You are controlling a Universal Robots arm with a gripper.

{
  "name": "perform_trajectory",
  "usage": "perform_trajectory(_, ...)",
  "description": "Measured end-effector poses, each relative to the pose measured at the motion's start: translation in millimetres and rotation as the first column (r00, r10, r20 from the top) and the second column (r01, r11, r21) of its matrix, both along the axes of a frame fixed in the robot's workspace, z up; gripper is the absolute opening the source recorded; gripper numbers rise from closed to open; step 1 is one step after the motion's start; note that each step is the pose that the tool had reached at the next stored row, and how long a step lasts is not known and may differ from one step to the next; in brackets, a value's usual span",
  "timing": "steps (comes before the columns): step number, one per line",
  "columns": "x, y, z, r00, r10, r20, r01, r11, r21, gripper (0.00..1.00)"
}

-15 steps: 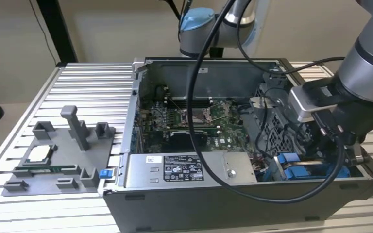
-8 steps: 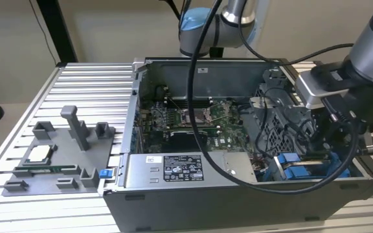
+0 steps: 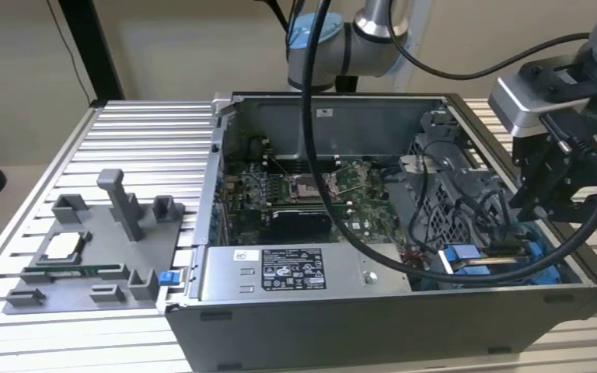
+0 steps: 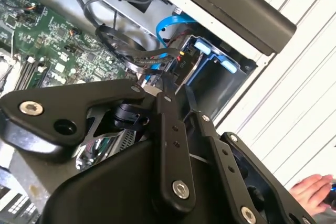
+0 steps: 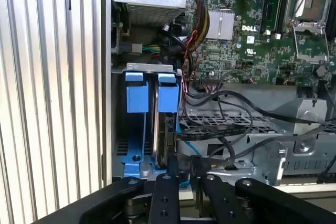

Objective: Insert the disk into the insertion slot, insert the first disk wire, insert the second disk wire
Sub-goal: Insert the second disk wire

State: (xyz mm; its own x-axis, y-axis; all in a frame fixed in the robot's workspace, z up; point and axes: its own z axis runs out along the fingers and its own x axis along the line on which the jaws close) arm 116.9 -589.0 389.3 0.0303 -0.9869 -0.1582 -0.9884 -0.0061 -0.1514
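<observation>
Gripper (image 3: 547,203) at exterior view's right, above slot (image 5: 142,129) — disk (image 5: 169,137) seated edge-on between blue rails; fingers open

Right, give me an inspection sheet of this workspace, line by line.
Surface: ribbed aluminium table, carrying the open grey computer case.
Job's things: silver disk in its bright blue frame stands on edge in the grey drive cage's insertion slot.
Clutter: grey plastic fixture tray on the exterior view's left; grey labelled power-supply box and green motherboard inside the case.
Grippers: black gripper sits right over the disk's edge; it is open, not gripping.
Cables: black wire bundle beside the cage; light blue flat cable.
Surroundings: a person's hand at the table edge.
</observation>
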Motion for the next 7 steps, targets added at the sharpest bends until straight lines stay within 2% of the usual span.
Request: perform_trajectory(7, 0.0, 0.0, 0.5, 1.0000, 0.000, 0.0000, 0.000, 1.0000, 0.0001, 1.00)
